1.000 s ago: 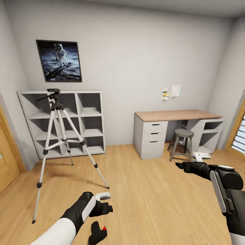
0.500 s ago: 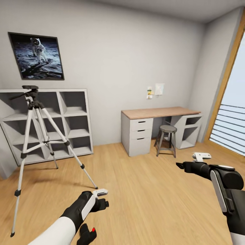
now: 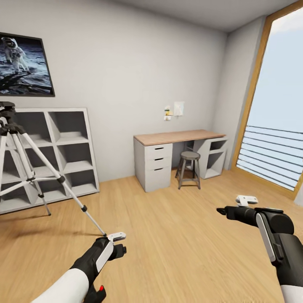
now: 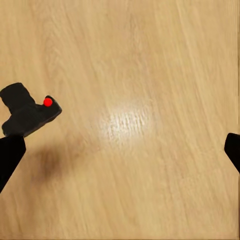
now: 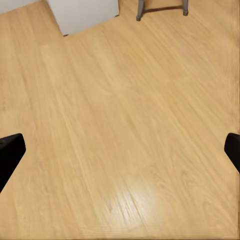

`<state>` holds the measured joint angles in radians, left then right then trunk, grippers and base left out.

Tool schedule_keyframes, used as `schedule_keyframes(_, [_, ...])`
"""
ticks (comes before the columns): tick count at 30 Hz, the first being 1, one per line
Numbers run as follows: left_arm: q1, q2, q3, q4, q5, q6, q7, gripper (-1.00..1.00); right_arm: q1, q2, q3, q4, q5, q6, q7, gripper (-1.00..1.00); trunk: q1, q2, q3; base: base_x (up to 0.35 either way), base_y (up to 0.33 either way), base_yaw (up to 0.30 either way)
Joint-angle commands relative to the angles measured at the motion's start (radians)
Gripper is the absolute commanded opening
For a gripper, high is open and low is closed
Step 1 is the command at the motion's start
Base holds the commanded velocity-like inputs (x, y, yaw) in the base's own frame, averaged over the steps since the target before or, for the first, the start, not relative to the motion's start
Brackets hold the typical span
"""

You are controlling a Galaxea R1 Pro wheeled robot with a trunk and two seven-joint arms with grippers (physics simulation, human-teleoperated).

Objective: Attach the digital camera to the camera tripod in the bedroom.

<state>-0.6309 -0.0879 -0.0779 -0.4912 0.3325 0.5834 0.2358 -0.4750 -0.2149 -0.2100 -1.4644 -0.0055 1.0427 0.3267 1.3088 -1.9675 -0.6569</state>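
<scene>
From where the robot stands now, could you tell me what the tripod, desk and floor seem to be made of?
The camera tripod: silvery, metal-looking legs with black joints, probably plastic. The desk: matte wood-toned top on flat grey, painted-looking drawers. The floor: light wood planks with visible grain and a soft sheen, possibly laminate.

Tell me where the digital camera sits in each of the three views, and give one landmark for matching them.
Head view: the digital camera lies on the floor at the bottom edge, just below the left forearm, red dot up.
Left wrist view: the camera is at the left edge, on the wood floor.
Right wrist view: not in it.
Shared landmark: the light wood floor; the stool links the head and right wrist views.
</scene>
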Motion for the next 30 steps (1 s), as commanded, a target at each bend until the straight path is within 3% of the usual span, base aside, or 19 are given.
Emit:
schedule_keyframes(1, [0.001, 0.005, 0.006, -0.003, 0.016, 0.002, 0.005, 1.0, 0.0, 0.0, 0.0, 0.001, 0.0, 0.005, 0.002, 1.0, 0.0, -0.001, -0.001, 0.0, 0.0, -0.261])
schedule_keyframes(8, [0.016, 0.022, 0.058, -0.003, 0.027, -0.003, -0.003, 1.0, 0.006, 0.003, 0.003, -0.022, 0.0, 0.005, 0.002, 1.0, 0.0, -0.001, -0.001, 0.0, 0.001, -0.263])
schedule_keyframes(15, [0.033, 0.028, 0.065, -0.001, 0.026, -0.005, -0.004, 1.0, 0.012, 0.003, 0.007, -0.047, 0.002, 0.005, 0.002, 1.0, 0.0, -0.001, -0.001, 0.0, 0.148, -0.265])
schedule_keyframes(30, [0.037, 0.03, 0.067, -0.001, 0.028, -0.005, -0.004, 1.0, 0.013, 0.003, 0.007, -0.054, 0.002, 0.005, 0.002, 1.0, 0.0, -0.001, -0.001, -0.001, 0.299, -0.265])
